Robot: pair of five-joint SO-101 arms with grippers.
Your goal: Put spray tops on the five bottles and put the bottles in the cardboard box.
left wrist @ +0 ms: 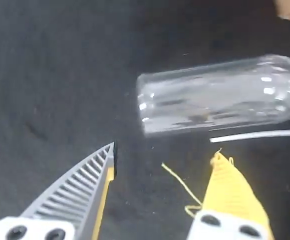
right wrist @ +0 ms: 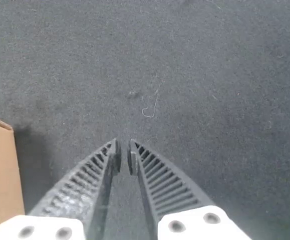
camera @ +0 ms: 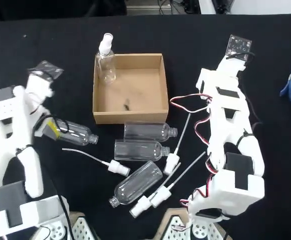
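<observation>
Overhead and wrist views of the black counter (camera: 45,40). The cardboard box (camera: 130,87) sits open near the centre. One capped bottle (camera: 106,60), its spray top already fitted, stands upright in the box's far corner on the left arm's side.

Four uncapped bottles lie on their sides on the counter:
- Two parallel bottles (camera: 148,131) lie just in front of the box, close beside one another.
- A slanted bottle (camera: 135,185) lies nearer the arm bases.
- A fourth bottle (left wrist: 219,95) lies just ahead of the left tool.

Four loose spray tops lie among them:
- One spray top (camera: 117,167) has a dip tube that curves toward the left arm.
- A second top (camera: 172,162) has a tube pointing toward the box.
- A pair of tops (camera: 148,200) lies beside the slanted bottle's neck.

The left tool (left wrist: 163,157) is released. Its fingers (left wrist: 100,175) are partly open, and the fourth bottle lies just beyond their tips, not between them. The right tool (right wrist: 124,150) hangs over bare counter beside a box corner (right wrist: 0,170). It is clenched on nothing, with only a thin slit between its tips.
</observation>
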